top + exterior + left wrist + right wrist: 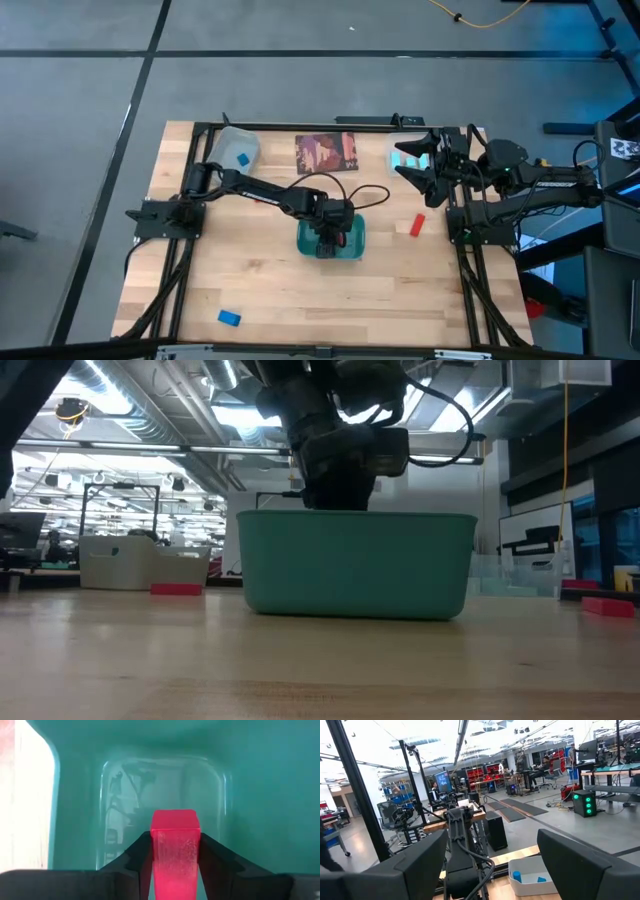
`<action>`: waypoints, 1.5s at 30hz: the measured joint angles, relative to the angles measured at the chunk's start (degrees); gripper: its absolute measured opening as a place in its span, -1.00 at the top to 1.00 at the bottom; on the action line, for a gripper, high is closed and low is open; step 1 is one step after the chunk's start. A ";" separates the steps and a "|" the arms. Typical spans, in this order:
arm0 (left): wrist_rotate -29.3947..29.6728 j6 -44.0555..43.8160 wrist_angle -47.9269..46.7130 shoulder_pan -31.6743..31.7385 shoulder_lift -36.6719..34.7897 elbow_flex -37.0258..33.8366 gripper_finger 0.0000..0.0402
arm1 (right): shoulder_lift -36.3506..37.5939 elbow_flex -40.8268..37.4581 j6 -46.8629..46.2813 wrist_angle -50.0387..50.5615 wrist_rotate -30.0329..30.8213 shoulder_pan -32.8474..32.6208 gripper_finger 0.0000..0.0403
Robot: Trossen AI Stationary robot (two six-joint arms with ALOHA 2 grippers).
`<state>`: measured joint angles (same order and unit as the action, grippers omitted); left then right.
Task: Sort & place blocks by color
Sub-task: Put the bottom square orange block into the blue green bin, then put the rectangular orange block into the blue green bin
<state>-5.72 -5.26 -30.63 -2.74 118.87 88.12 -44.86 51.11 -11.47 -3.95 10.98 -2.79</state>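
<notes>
Blocks first: from the high view, your left gripper (331,240) is down inside the teal tray (355,247), which sits about mid-tabletop, a bit toward the right edge. One red block (417,225) lies loose between the tray and the right edge, a blue block (229,318) sits near the front edge toward the left corner, and another blue one (242,158) is in a clear bin at the back left. The right gripper (432,165) waits near the back right corner, fingers spread wide, holding nothing.

Low view: the tray's wall (355,565) hides everything inside, so you can't judge height from here. A red block (176,589) and another red one (607,606) lie out on the wood, well clear on either side.

Left wrist view is the one to trust. The gripper is clamped on a red block (175,852), held upright over the tray floor (160,785). I'd guess you're at the release: go lower before opening so it doesn't bounce, and stay centred, since the walls leave little room sideways. Lift straight up afterwards.

Right wrist view only shows the room plus a bin holding blue blocks (515,876).
</notes>
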 joint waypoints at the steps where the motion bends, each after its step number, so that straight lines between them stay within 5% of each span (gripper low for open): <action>1: 0.07 -0.02 0.00 0.00 0.00 0.00 0.38 | 0.00 0.00 0.00 0.00 0.00 0.00 -0.57; 16: -2.52 -2.07 -0.44 1.23 0.07 -0.04 0.16 | -0.02 0.00 -0.01 0.00 0.00 0.00 -0.57; 26: -3.54 -3.56 -0.98 2.14 0.07 -0.07 -0.16 | -0.02 0.00 -0.02 0.00 0.00 -0.02 -0.57; 34: -6.99 -3.58 -1.02 2.18 -0.88 -0.09 -0.17 | -0.02 0.00 0.00 0.05 0.00 -0.02 -0.57; 45: -4.15 -5.11 -3.67 5.55 -14.06 -0.13 -0.16 | -0.02 0.00 -0.02 1.47 -0.02 -0.01 -0.57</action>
<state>-9.87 -10.37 -34.30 2.81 104.81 87.99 -44.88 51.11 -11.49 -2.48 10.96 -2.80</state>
